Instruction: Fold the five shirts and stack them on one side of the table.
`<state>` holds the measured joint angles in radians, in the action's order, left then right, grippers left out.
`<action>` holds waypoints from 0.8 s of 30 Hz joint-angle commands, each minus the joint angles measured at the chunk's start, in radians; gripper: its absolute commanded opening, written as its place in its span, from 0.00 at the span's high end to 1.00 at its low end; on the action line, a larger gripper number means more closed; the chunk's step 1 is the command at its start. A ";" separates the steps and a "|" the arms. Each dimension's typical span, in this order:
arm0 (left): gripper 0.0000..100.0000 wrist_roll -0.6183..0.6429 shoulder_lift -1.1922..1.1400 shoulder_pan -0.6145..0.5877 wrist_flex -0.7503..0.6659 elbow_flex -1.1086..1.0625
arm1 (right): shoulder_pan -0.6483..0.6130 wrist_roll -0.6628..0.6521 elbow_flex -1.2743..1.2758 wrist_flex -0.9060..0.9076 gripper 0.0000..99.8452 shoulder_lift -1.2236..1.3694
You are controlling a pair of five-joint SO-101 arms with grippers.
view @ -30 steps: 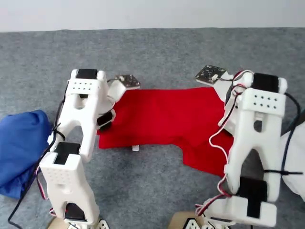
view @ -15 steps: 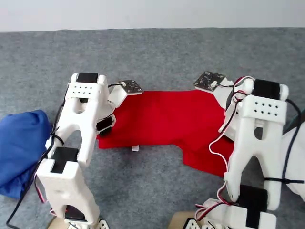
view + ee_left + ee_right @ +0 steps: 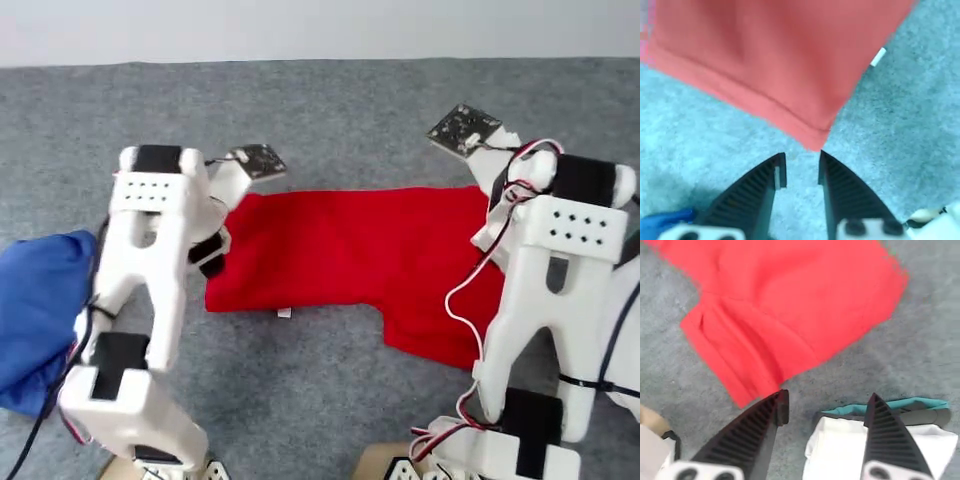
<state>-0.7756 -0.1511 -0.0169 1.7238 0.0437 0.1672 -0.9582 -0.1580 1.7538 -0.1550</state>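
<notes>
Both empty | left claw [image 3: 801,159] slightly parted | right claw [image 3: 828,397] wide | near red shirt [image 3: 350,250]

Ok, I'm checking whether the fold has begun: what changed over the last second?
The left arm rose a little, and the right arm pulled out toward its own side, both away from the red shirt. The left tool and right tool are open and empty now; both were shut before. Both shirts stayed put.
</notes>
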 commanded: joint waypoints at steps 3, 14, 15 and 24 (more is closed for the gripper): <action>0.88 0.060 0.098 -0.018 -0.002 0.036 | 0.012 0.012 -0.055 0.039 0.75 -0.053; 0.98 0.417 0.163 0.037 -0.158 0.035 | 0.030 0.101 -0.051 0.038 0.94 -0.047; 1.00 0.442 0.166 0.061 -0.161 0.035 | 0.035 0.123 -0.051 0.038 0.95 -0.051; 0.99 0.483 0.161 0.408 -0.198 0.033 | 0.225 0.193 -0.115 0.035 0.99 -0.213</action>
<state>-0.3030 -0.0407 0.2854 1.5627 0.0437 0.3253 -0.7772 -0.2071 1.7538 -0.2624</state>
